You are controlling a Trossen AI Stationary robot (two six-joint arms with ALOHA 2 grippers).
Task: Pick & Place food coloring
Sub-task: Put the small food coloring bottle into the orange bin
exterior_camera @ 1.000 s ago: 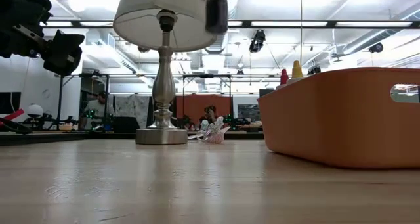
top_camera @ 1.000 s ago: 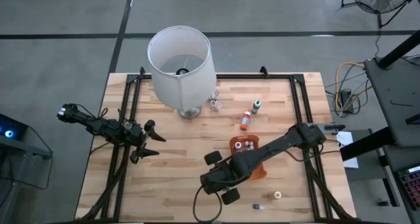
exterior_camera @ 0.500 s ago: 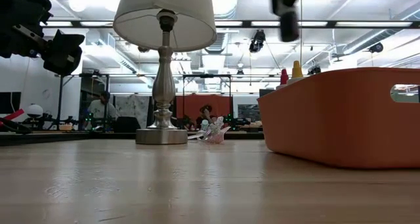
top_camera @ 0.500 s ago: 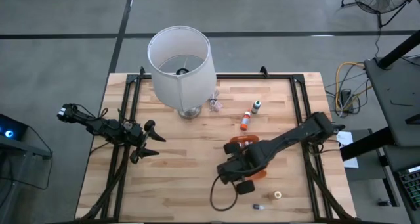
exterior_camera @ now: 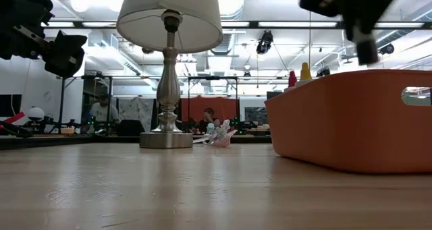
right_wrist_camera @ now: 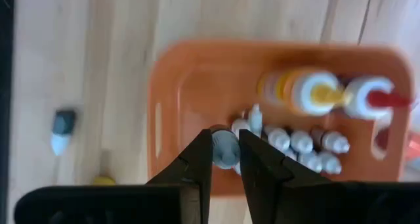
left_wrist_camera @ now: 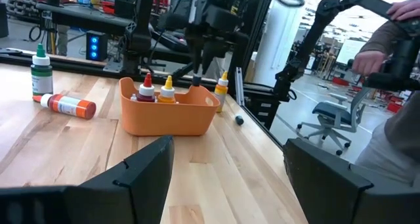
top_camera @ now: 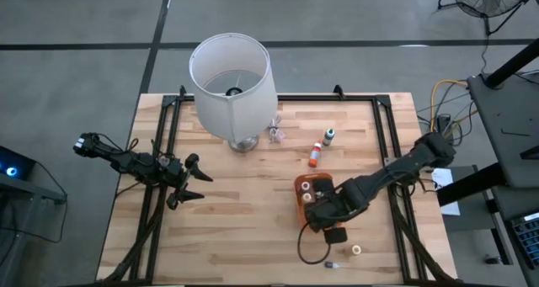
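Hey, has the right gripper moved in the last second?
Yes. In the high view the right gripper has swung rightward, away from the lamp, and now hangs over the orange tray.

Bright, even overhead light; ceiling lamps (exterior_camera: 81,1) glare in the low view. The right arm (exterior_camera: 351,7) smears with motion blur; the right wrist view is soft throughout.
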